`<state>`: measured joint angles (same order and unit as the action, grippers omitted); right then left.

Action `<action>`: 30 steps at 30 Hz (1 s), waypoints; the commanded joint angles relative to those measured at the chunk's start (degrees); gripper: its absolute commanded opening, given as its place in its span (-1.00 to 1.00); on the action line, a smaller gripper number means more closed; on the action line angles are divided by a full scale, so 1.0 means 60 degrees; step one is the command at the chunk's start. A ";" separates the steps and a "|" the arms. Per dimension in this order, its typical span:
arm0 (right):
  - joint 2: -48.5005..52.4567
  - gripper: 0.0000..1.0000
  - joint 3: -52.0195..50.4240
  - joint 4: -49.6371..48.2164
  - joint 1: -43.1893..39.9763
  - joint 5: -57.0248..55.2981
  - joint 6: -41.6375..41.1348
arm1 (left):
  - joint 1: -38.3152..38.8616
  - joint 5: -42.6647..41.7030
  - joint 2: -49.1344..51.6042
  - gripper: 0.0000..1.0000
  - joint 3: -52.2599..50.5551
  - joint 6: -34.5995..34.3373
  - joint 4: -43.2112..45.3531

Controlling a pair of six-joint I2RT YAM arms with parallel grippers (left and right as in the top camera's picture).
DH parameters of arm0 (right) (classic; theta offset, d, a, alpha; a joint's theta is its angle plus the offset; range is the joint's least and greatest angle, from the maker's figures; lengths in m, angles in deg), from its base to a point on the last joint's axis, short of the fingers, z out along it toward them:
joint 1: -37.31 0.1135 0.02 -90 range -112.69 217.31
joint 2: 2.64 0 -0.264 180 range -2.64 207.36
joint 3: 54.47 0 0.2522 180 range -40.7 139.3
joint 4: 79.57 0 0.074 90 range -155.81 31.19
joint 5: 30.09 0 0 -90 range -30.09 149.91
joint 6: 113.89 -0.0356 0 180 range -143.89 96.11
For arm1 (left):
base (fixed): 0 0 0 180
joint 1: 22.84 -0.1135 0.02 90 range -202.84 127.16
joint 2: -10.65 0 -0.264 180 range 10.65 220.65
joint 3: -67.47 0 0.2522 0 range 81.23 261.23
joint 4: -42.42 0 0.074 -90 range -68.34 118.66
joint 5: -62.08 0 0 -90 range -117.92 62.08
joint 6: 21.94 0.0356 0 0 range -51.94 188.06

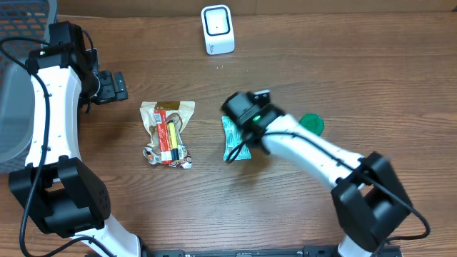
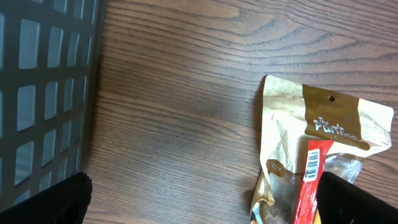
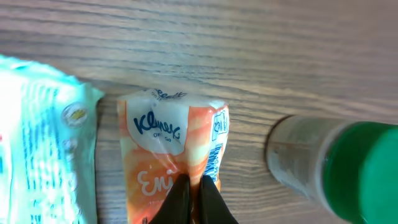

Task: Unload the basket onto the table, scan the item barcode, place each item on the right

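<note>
Underneath, brown wood-grain table [image 1: 357, 71]; white scanner [image 1: 217, 28], grey basket [image 1: 21, 21].

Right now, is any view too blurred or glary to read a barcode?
Right wrist: Kleenex pack fairly sharp, teal pack and green-capped bottle at the edges blurred. Left wrist: snack bag crisp, no glare. Overhead: even light, print too small to read.

Count from where I'm standing. Robot arms x2: left arm [image 1: 48, 107], right arm [image 1: 314, 148]. Scanner [image 1: 217, 28] x1, white. Mesh basket [image 1: 14, 107] x1, grey. Bottle [image 1: 312, 124] x1, green cap. Soft packs x3: one teal packet [image 1: 232, 135], one orange tissue pack [image 3: 168, 149], one tan pouch [image 1: 169, 112]. Lying on the pouch: one red wrapper [image 1: 162, 132], one yellow stick [image 1: 172, 140]; can't tell what that one is.
</note>
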<state>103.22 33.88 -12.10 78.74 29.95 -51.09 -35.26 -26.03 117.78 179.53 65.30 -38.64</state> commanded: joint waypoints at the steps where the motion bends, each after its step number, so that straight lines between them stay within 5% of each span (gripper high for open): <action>1: -0.0098 -0.93 0.0208 0.0146 0.0707 -0.2579 -0.0514 | 0.0015 -0.0069 -0.0178 1.00 0.0197 0.0146 0.0015; 14: 0.1847 -0.93 0.0197 0.0146 0.1337 -0.4870 -0.0503 | 0.0015 -0.0073 -0.0178 1.00 0.0197 0.0146 0.0015; 30: 0.1978 -0.93 0.0197 0.0106 0.1344 -0.4095 -0.0470 | 0.0015 -0.0069 -0.0178 1.00 0.0197 0.0146 0.0015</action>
<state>114.96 33.99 -11.18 86.58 5.10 -53.25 -35.26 -26.03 117.78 179.53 65.28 -38.64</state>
